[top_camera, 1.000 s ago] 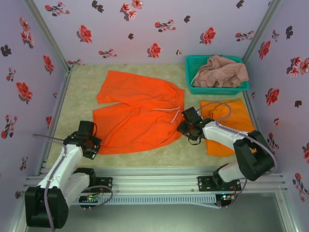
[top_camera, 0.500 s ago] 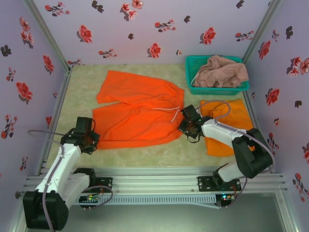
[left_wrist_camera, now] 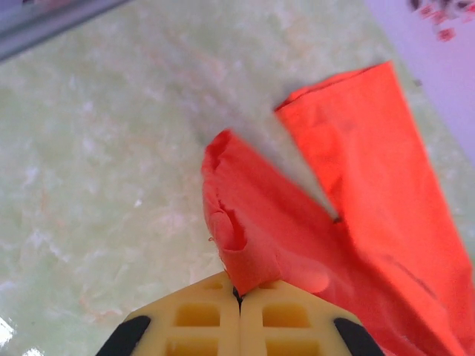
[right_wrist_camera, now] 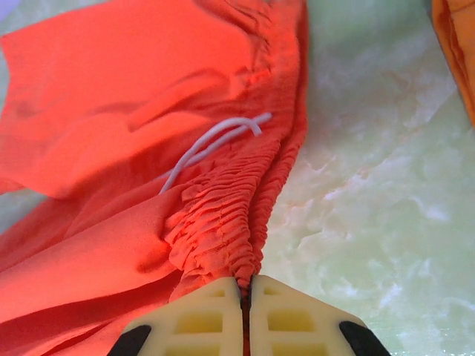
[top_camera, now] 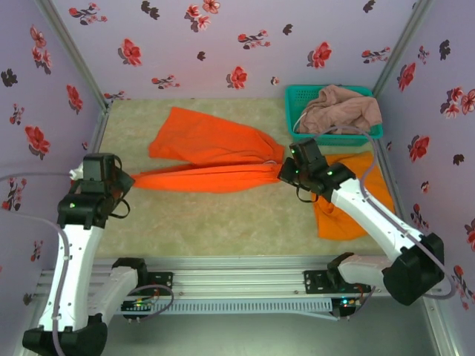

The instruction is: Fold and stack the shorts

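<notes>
The left gripper [left_wrist_camera: 239,291] is clamped tight on a leg-hem corner of the bright orange cloth shorts [top_camera: 215,159], its two yellow pads [left_wrist_camera: 197,315] meeting with the fabric pinched in the seam between them. The right gripper [right_wrist_camera: 247,283] is likewise closed, biting the gathered elastic waistband [right_wrist_camera: 223,237] of the same shorts, with the white drawstring [right_wrist_camera: 215,141] lying looped on the cloth just beyond. From above, this garment stretches in a narrow, taut band between the two grippers across the middle of the pale green marbled table [top_camera: 223,222], while its other leg spreads flat toward the back wall. The stretched band seems lifted clear of the surface, though the overhead angle is too flat to be sure. A second pair of orange shorts [top_camera: 349,204] lies folded on the right side of the table, partly under the right arm. Behind it, at the back right corner, the teal plastic mesh basket [top_camera: 291,111] holds the crumpled dusty pink-beige shorts [top_camera: 341,110].
</notes>
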Robot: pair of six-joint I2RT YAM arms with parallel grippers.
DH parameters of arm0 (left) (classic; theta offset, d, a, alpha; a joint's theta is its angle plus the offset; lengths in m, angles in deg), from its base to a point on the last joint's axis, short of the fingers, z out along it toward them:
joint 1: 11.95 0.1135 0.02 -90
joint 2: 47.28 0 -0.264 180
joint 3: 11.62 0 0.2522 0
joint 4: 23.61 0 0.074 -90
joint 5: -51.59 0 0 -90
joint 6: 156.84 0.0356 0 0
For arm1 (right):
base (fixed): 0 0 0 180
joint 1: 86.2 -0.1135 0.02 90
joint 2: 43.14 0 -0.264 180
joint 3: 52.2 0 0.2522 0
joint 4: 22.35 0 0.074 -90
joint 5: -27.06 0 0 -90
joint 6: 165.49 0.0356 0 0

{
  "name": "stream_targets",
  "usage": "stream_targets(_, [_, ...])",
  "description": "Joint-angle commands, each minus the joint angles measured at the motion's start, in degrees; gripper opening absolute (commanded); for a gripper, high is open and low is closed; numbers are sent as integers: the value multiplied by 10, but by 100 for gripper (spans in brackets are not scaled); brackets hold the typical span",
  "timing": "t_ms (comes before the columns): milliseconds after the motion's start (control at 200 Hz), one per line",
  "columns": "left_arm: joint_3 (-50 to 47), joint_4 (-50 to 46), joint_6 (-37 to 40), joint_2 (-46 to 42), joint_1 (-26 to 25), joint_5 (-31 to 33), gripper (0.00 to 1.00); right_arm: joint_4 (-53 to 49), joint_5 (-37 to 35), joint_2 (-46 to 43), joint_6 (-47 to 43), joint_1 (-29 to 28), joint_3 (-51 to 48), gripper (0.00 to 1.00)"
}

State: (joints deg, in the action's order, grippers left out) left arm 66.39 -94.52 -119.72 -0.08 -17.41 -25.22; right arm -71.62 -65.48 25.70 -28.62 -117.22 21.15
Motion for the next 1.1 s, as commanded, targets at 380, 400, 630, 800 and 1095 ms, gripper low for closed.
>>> stream_targets(380, [111, -34, 109, 52, 8, 47, 0, -50, 3, -36, 13, -10, -4, 9])
stream_targets(400, [111, -26, 109, 61, 8, 47, 0, -49, 4, -32, 15, -10, -4, 9])
stream_targets(630, [162, 86, 137, 197, 8, 51, 0, -17, -11, 24, 47, -5, 1, 9])
stream_targets(800, [247, 134, 144, 331, 5, 48, 0, -9, -17, 82, 62, 9, 28, 11])
stream_targets(1095, [453, 149, 167, 570, -3, 48, 0, 29, -1, 168, 96, 63, 45, 14])
